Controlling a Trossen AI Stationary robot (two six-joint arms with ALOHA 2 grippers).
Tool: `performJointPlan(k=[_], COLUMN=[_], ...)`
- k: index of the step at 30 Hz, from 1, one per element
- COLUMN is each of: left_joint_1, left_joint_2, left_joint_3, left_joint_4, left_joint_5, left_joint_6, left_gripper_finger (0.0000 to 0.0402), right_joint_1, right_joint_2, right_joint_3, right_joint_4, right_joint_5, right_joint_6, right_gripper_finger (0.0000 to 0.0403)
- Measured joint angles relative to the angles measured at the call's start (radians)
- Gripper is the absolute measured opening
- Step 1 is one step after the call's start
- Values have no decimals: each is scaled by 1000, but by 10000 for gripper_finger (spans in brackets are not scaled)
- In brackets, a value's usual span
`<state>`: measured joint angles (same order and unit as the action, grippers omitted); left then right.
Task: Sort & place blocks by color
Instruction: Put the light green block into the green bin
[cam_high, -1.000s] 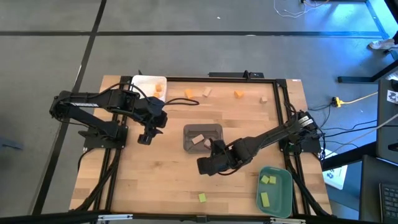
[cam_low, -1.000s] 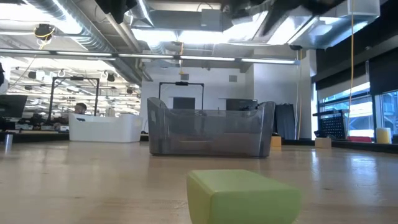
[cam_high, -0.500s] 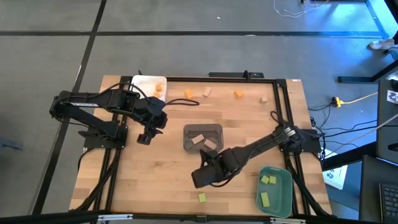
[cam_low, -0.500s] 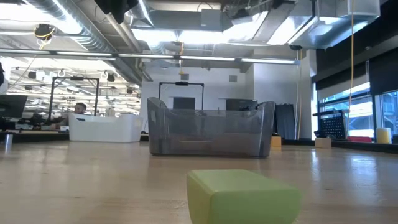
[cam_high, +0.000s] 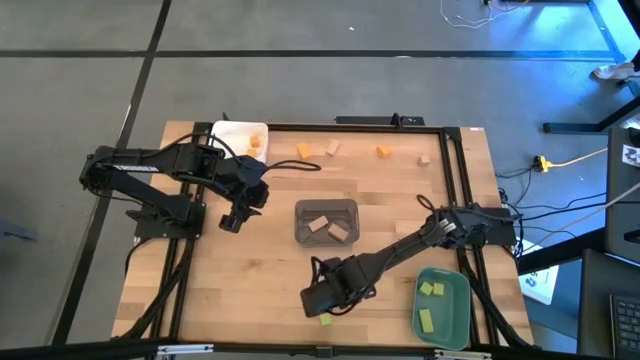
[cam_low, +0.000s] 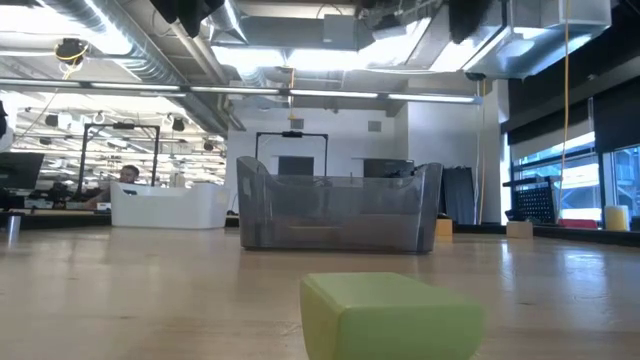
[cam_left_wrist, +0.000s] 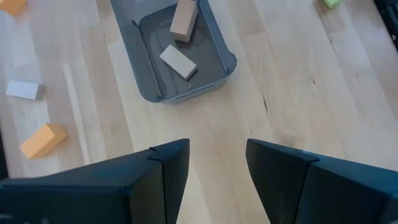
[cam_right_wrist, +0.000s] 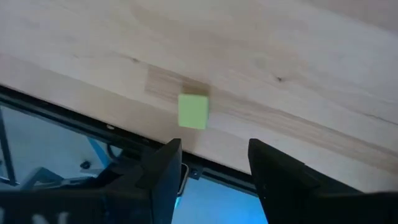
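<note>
While the right gripper (cam_high: 318, 303) hangs open and empty at the near edge of the table (cam_high: 250, 270), a yellow-green block (cam_right_wrist: 193, 111) lies just beside it. Two tan blocks (cam_left_wrist: 178, 61) sit in the grey tray (cam_high: 325, 207) at mid-table. Left of that tray, the left gripper (cam_left_wrist: 216, 163) waits with its fingers apart, holding nothing.

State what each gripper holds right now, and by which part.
Nothing is held. The right gripper hangs open near the yellow-green block; the left gripper is open and empty above the table.
</note>
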<state>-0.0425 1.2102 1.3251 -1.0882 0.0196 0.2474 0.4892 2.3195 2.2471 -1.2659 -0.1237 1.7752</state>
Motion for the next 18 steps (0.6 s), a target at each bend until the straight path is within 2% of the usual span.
performJointPlan(k=[10,18], left_joint_1=[0,0], left_joint_2=[0,0], left_joint_3=[0,0], left_joint_4=[0,0], left_joint_5=[0,0], left_joint_6=[0,0], left_gripper_finger=[151,151], right_joint_1=[23,31], right_joint_2=[94,153], right_joint_3=[0,0], right_joint_4=[100,110], right_joint_5=[-68,-69], right_joint_6=[-4,-13], right_gripper_finger=[186,186])
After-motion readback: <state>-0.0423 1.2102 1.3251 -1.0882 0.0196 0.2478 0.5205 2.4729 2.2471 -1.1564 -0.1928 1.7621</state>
